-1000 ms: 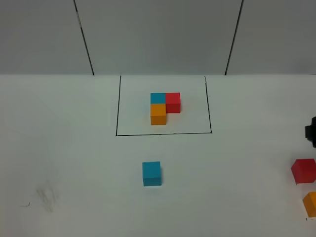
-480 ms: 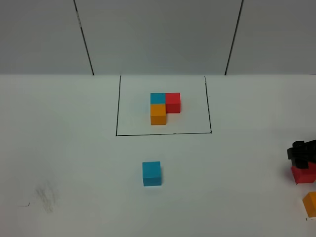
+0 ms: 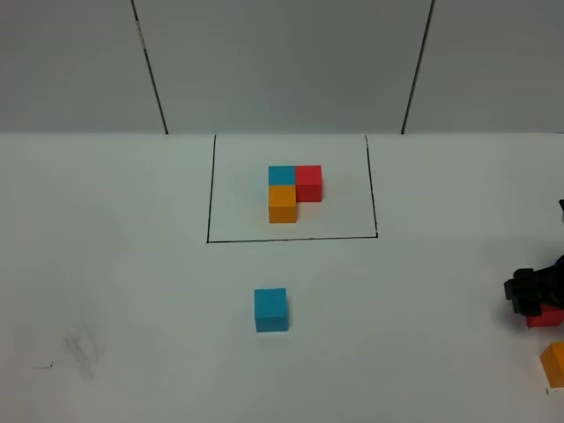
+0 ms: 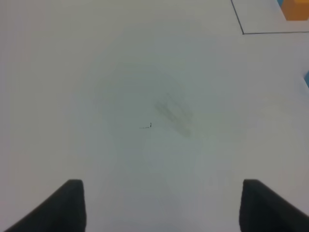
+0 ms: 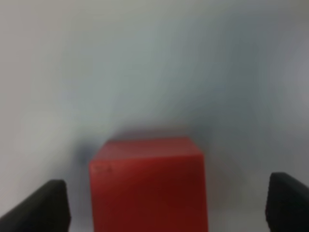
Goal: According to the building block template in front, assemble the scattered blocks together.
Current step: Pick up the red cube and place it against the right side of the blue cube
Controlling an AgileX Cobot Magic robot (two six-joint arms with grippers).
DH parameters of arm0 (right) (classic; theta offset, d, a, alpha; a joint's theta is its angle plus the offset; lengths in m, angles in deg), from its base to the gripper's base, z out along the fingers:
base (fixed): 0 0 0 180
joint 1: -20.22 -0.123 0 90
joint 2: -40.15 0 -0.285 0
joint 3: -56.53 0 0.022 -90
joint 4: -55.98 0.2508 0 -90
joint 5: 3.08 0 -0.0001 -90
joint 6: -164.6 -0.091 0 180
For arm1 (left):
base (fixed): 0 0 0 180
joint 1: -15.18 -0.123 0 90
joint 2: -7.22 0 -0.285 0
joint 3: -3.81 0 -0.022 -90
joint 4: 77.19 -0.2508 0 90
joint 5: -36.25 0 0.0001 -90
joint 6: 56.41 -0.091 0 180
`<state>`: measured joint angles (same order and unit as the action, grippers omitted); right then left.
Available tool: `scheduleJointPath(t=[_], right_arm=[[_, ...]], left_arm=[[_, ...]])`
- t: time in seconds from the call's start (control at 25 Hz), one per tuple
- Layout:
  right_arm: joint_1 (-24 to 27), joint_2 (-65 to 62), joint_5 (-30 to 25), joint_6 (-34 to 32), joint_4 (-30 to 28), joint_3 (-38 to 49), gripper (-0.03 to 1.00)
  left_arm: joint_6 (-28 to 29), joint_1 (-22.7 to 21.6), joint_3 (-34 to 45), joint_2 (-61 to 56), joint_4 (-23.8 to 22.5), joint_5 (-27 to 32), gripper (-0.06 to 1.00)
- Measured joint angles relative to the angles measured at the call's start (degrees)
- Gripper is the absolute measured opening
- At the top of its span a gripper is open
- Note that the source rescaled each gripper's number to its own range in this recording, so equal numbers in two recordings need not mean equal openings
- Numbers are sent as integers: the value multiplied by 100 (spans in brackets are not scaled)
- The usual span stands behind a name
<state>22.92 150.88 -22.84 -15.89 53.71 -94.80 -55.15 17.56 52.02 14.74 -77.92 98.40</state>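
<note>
The building block template (image 3: pixel 294 194) is an L of cyan, red and orange cubes inside a black drawn rectangle. Of the scattered blocks, the cyan one (image 3: pixel 270 309) sits alone in front of the frame. The red one (image 3: pixel 546 320) is at the far right, mostly covered by my right gripper (image 3: pixel 531 298), and the orange one (image 3: pixel 555 363) lies just in front of it. The right wrist view shows the red block (image 5: pixel 148 183) standing between the spread fingers of the right gripper (image 5: pixel 166 208), untouched. My left gripper (image 4: pixel 164 205) is open over bare table.
White table with a faint smudge (image 3: pixel 84 352) at the front left, also under the left gripper as a smudge (image 4: pixel 171 113). A corner of the template's orange cube (image 4: pixel 295 8) and the frame line (image 4: pixel 243 33) show in the left wrist view. Grey wall panels stand behind.
The right gripper lowered straight down at the right edge over the red block and covering most of it. The blocks have not moved.
</note>
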Motion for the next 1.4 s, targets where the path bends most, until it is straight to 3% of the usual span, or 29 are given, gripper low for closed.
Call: scheduleJointPath(t=[0.2,0.32,0.4,0.64,0.84,1.16,1.4], right_arm=[[0,49,13,0,0,0,77],[0,50,13,5,0,0,55],[0,50,13,50,0,0,28],[-12,45,4,343,0,-6,29],[-280,-306,-484,1212,0,-65,29],[-1933,-676,-1599,3360,0,-1159,29],[-2920,-385,-2159,4498,108,-2160,29]], left_arm=[[0,0,0,0,0,0,46],[0,0,0,0,0,0,46],[0,0,0,0,0,0,46],[0,0,0,0,0,0,46],[0,0,0,0,0,0,46],[0,0,0,0,0,0,46],[0,0,0,0,0,0,46]])
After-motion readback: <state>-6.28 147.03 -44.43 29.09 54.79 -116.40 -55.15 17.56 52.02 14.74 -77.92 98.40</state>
